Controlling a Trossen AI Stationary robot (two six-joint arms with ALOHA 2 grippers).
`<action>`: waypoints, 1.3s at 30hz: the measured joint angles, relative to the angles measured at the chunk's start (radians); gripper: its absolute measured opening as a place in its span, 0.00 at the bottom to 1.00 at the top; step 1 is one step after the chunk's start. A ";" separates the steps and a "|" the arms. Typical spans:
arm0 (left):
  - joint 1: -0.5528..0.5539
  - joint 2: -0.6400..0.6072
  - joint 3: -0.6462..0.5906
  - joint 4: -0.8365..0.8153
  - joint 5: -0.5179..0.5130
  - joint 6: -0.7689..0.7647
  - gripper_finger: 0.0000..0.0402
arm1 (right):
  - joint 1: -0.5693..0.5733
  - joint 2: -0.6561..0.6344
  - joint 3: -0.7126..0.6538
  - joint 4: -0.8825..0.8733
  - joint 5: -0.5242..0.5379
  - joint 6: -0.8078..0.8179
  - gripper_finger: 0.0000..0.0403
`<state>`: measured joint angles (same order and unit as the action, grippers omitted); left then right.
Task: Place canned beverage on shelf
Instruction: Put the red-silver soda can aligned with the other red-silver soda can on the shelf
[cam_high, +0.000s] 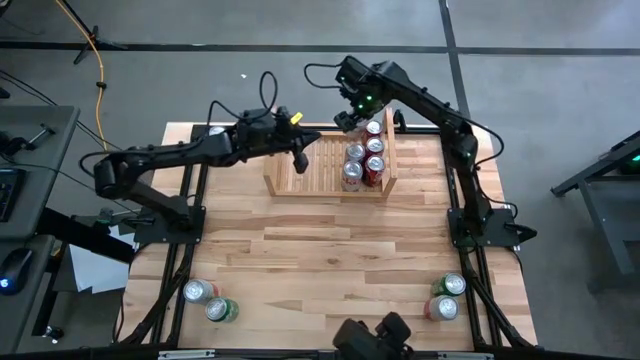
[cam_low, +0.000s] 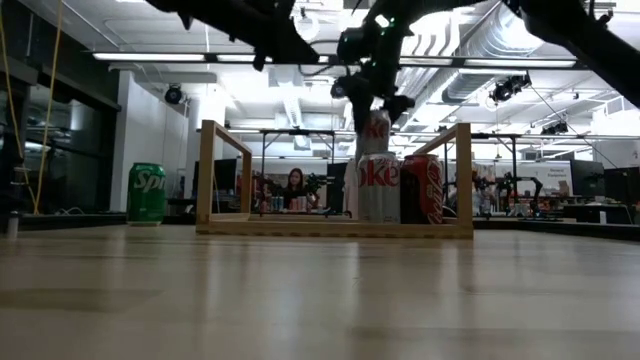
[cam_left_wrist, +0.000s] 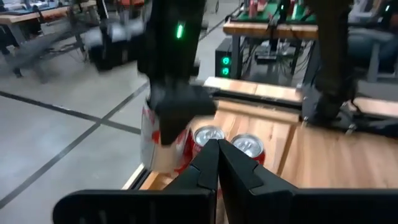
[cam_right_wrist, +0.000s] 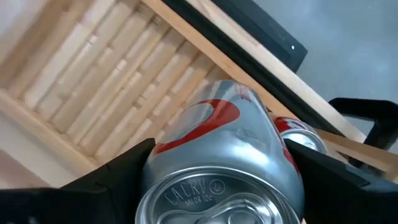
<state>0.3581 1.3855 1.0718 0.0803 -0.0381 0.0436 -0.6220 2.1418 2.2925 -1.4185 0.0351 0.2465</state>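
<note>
The shelf (cam_high: 330, 165) at upper centre of the high view already carries five cans along its right side. The right gripper (cam_high: 352, 112) hovers at the shelf's back right corner, jaws spread wide around a silver-and-red can (cam_right_wrist: 224, 158) above the slats. The left gripper (cam_high: 300, 152) waits pinched shut, empty, over the shelf's left half. Four more cans stand near the bottom edge.

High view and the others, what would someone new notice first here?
The right gripper holds a silver and red can over the far right corner of the shelf, where five cans already stand. The left gripper, shut and empty, hangs over the shelf's left part. Pairs of spare cans wait at the table's near corners.
</note>
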 joint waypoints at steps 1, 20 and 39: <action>-0.004 -0.009 0.000 0.000 -0.002 -0.010 0.00 | 0.000 0.011 0.000 0.000 0.001 0.000 0.76; -0.085 -0.043 0.000 -0.009 -0.064 -0.113 0.00 | -0.007 0.129 -0.001 -0.008 -0.036 0.014 0.76; -0.098 -0.043 -0.001 -0.016 -0.062 -0.172 0.00 | -0.019 0.162 -0.001 -0.006 -0.051 -0.571 0.76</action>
<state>0.2596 1.3422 1.0706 0.0647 -0.1001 -0.1283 -0.6407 2.3043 2.2913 -1.4250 -0.0162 -0.3240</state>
